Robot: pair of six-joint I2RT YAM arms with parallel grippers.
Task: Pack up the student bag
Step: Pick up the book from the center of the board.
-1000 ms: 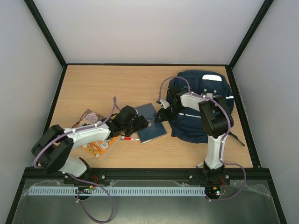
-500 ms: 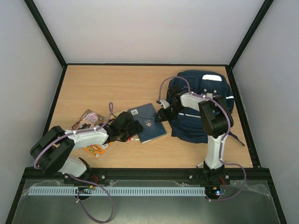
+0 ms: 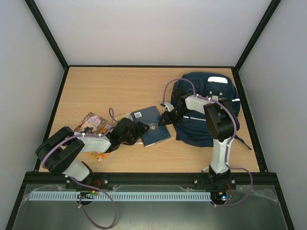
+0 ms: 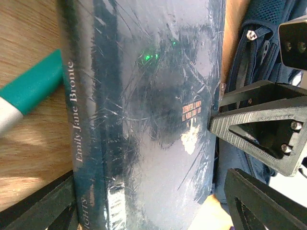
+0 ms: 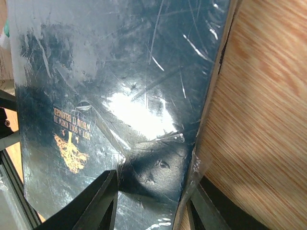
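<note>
The book (image 3: 152, 125) lies on the table (image 3: 105, 91), and the student bag (image 3: 211, 96) sits just right of the book. The right gripper (image 3: 164, 119) pinches the book's right edge. The left gripper (image 3: 139, 129) has its fingers spread wide at the book's left edge. I think the job now is lifting the book. Go slowly, because its wrap looks slippery. A pen (image 4: 29, 93) lies against the book's left side, so watch it. Past the book's far edge there is open wood to move in
</note>
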